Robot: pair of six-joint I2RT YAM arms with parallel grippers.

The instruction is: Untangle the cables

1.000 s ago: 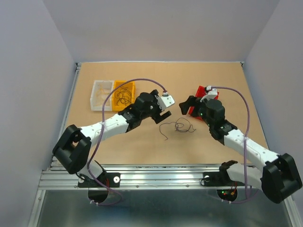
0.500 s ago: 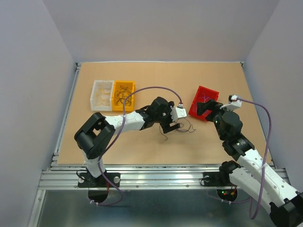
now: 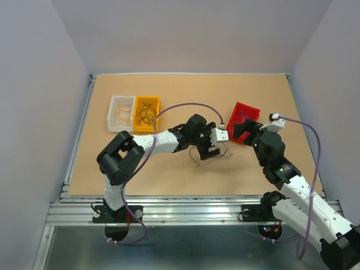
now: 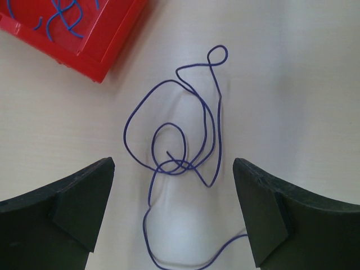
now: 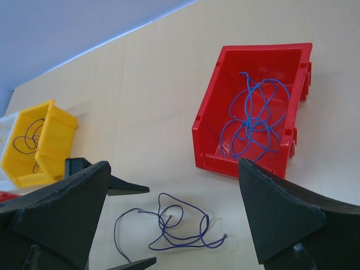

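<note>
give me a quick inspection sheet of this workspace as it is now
surface: tan table, flat
job's things: loose blue wire, looped and crossed over itself, lying on the table; red bin holds blue wires; yellow bin holds dark wires; clear bin, contents too faint to tell
clutter: nothing seen
grippers: left gripper open, fingers straddle the loose wire, not closed on it; right gripper open, holding nothing
cables: purple arm cables arch above the table
surroundings: grey walls, metal rail at near edge
</note>
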